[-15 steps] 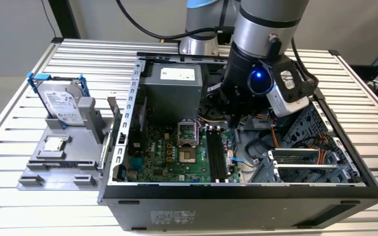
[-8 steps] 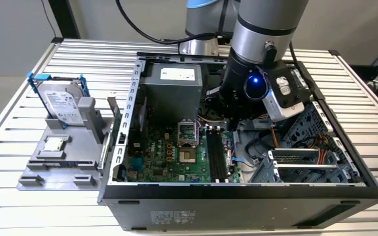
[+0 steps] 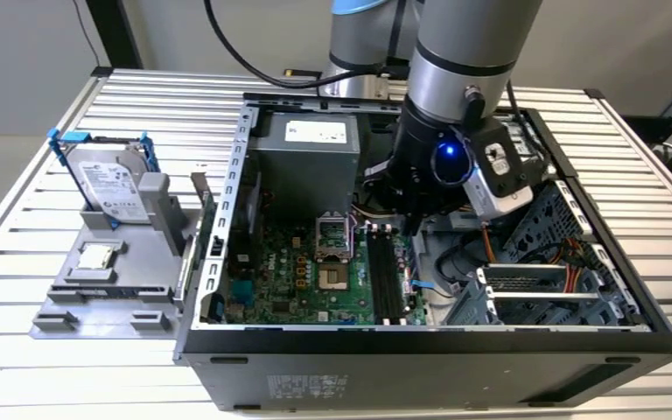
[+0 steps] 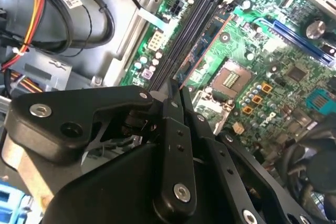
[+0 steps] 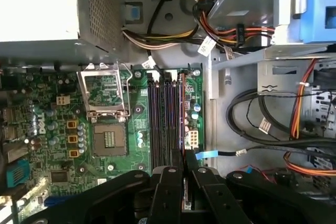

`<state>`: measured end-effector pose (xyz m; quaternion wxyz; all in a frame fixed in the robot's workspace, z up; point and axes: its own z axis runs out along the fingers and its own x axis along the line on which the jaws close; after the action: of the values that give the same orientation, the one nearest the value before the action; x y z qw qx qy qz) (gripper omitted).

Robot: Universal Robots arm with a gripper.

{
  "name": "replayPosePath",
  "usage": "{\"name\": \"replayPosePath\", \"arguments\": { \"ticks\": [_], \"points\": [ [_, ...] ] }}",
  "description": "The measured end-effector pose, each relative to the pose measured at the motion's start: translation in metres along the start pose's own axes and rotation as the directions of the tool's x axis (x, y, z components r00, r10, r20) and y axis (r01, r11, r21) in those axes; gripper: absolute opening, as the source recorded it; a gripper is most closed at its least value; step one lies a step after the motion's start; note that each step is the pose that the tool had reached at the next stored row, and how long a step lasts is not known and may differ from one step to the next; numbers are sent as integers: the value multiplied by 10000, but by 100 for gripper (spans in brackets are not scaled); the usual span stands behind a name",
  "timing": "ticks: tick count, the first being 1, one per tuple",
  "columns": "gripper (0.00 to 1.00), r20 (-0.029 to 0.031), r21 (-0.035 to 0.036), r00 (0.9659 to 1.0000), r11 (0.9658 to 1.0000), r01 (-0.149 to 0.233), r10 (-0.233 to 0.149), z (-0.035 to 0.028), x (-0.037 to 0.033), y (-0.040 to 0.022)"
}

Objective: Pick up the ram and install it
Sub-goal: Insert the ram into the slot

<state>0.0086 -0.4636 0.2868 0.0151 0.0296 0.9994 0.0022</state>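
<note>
Silver and blue come first on the exterior view's left: a hard drive (image 3: 108,185) in its frame stands on a grey fixture (image 3: 102,302), well apart from the work. Next is the open computer case (image 3: 430,346), with the green motherboard (image 3: 295,280) on its floor. On the board are the bare processor socket (image 3: 332,249) and, just beside it, the long black memory slots (image 3: 388,280). Over one end of those slots hangs the gripper (image 3: 409,226), reaching down into the case.

In the second wrist view its fingers (image 4: 170,124) are pressed close on the ram (image 4: 202,51). This thin blue-green stick runs out from the fingertips, in line with the slots and close over them. Its lower edge does not touch a slot yet.

Further right sit the metal drive cage (image 3: 546,289) and bundled cables (image 3: 465,262).

The ram looks light and stiff but fragile. It is probably best gripped flat across its faces near the upper edge, clear of the contacts, since skewed force could bend it.
</note>
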Motion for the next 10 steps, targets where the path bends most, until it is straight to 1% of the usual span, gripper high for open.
{"name": "replayPosePath", "arguments": {
  "ticks": [10],
  "points": [
    [0,-1,-1,9999,9999,155,-155,183,-14,1]
  ]
}}
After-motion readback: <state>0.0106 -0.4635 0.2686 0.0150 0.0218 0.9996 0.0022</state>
